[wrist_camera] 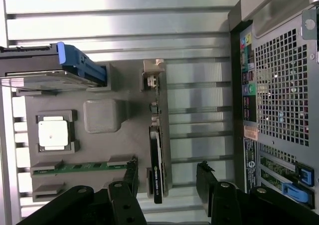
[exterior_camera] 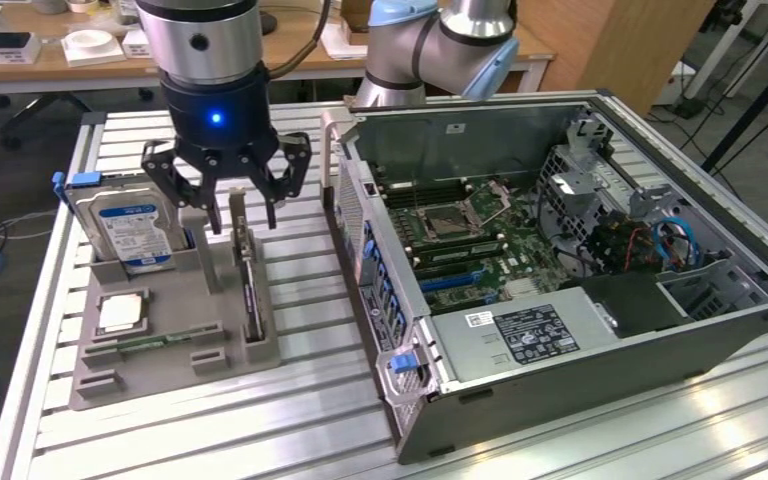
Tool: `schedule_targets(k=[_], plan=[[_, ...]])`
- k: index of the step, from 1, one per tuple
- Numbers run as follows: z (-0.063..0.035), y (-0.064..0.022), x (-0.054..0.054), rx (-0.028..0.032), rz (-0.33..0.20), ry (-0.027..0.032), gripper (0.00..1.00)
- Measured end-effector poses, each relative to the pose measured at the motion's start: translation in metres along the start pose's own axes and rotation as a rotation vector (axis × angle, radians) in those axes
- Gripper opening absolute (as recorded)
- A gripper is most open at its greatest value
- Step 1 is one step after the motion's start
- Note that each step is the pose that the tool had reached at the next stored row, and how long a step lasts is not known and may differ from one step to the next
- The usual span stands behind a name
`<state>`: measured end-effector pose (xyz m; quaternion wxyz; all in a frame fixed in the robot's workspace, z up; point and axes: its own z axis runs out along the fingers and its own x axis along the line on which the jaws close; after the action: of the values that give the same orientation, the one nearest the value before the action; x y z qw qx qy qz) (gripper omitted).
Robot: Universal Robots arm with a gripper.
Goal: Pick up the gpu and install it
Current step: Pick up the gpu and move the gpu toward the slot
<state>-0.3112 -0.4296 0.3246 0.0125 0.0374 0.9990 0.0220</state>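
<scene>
On the slatted metal surface (exterior_camera: 317, 425), beside the open computer case (exterior_camera: 558, 250), the gpu (exterior_camera: 248, 290) stands on edge in its grey holder (exterior_camera: 157, 370). Our gripper (exterior_camera: 231, 215) hovers just above it, spread wide and empty. We judge the pick-up is in hand, and it calls for squarely straddling the thin card.

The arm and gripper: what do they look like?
The gripper is black, with jointed link fingers under a black cylinder bearing a glowing blue light. The arm is silver-grey with light-blue joint caps; a dark cable runs beside its wrist.
</scene>
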Motion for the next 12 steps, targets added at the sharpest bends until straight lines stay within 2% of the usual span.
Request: schedule_targets(k=[12], plan=[[0.0066,-0.0012,0.0002,-0.0001,0.0,0.0001,0.59]])
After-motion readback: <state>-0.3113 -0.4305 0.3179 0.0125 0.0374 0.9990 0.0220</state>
